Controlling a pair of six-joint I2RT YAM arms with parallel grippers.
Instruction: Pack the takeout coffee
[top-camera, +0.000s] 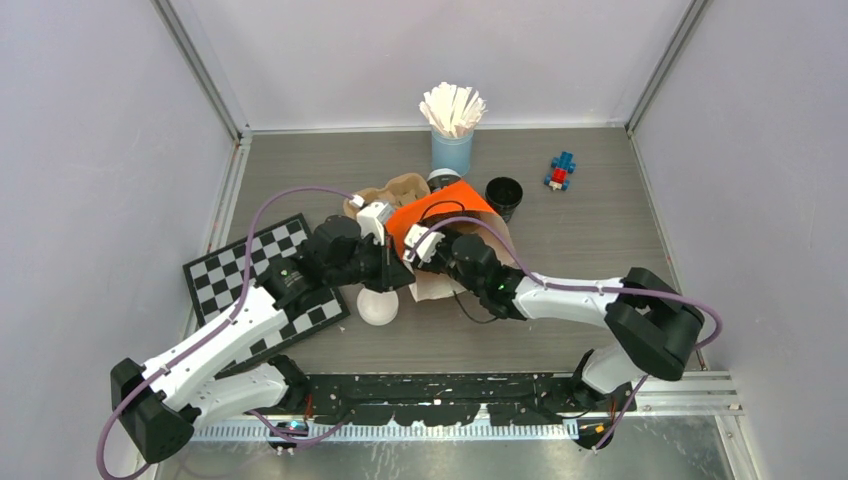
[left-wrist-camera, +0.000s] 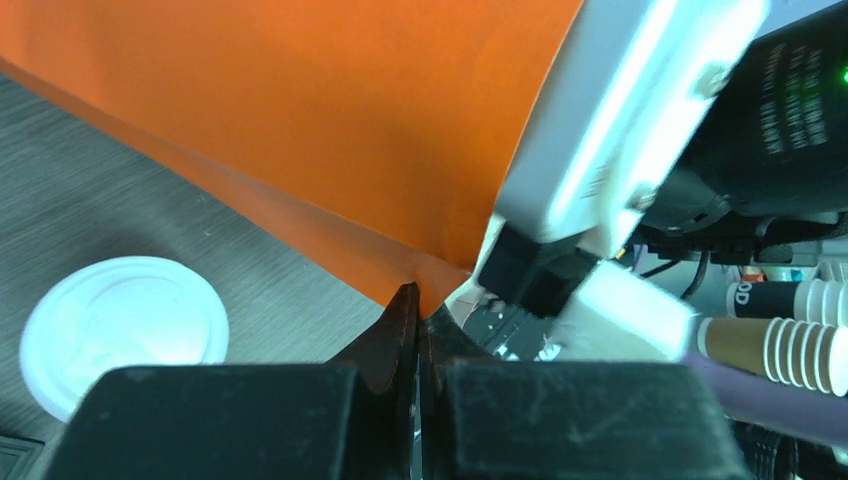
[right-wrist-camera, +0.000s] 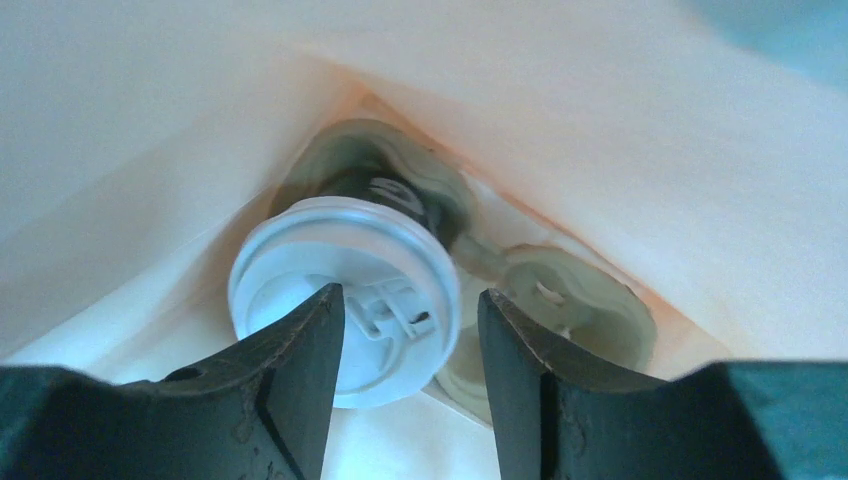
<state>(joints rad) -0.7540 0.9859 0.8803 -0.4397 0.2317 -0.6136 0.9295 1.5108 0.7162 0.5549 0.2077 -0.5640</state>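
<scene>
Orange bag (top-camera: 460, 195) is parked mid-table (top-camera: 600, 230), and its edge is pinched by the left gripper (left-wrist-camera: 420, 325), jaws clamped fully together on the paper. The right gripper (right-wrist-camera: 410, 325) is tucked inside the bag, jaws held at a medium gap with nothing clamped between them. Just past its fingers, a takeout coffee cup (right-wrist-camera: 340, 250) is seated in a pulp carrier (right-wrist-camera: 590, 300) deep in the bag. Whether the lid is actually being touched can't really be judged from this angle. A loose white lid (top-camera: 378, 306) is lying on the table beside the bag.
</scene>
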